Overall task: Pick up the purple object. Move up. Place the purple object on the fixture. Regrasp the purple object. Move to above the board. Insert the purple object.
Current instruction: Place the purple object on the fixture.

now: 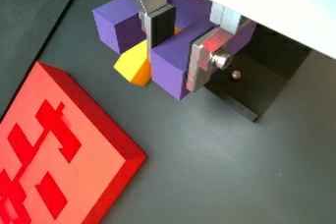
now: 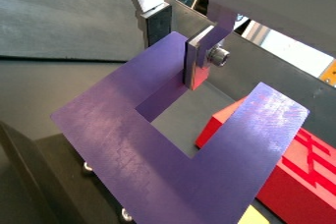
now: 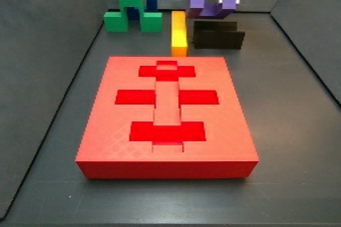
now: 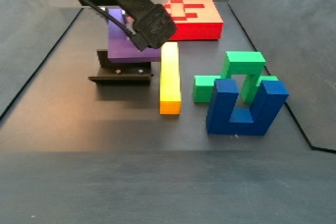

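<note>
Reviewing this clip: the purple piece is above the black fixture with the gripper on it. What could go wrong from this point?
1. The gripper straddles only one prong of the purple object, so the off-centre hold may let it twist when moved.
2. The yellow bar lies right beside the fixture; a low sideways move might knock it.
3. The board cut-outs look tight, so a tilted piece could jam.

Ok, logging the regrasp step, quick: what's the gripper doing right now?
Gripper: closed on one prong of the purple object, which is held above the fixture.
</note>
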Robot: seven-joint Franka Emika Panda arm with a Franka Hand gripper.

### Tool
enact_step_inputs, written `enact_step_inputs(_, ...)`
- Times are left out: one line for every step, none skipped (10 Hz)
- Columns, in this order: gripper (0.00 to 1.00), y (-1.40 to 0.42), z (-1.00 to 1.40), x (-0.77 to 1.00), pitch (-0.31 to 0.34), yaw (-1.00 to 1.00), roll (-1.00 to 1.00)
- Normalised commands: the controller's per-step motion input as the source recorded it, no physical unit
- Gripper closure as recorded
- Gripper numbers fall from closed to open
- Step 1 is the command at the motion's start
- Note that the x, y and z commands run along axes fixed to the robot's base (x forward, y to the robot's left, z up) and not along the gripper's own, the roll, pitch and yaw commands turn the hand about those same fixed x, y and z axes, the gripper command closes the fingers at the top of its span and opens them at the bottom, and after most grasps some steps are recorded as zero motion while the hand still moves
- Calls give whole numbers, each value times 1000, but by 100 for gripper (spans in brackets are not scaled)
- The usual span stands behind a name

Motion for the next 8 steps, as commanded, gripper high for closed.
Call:
enact_step_inputs(100,71,-89,194,-180,14,-263)
enact_step_inputs(100,0,-277,671,-11,-51,-11)
enact_step_inputs(100,11,-323,834,0,-291,0)
enact_step_inputs(100,0,-274,674,-74,-354,0)
enact_step_inputs(100,0,-191,617,-20,-329,0)
enact_step_inputs(100,0,-157,700,-6,-289,0)
enact_step_inputs(100,57,-171,654,-11,-214,-11)
enact_step_inputs(100,49,-163,514,-3,-149,0)
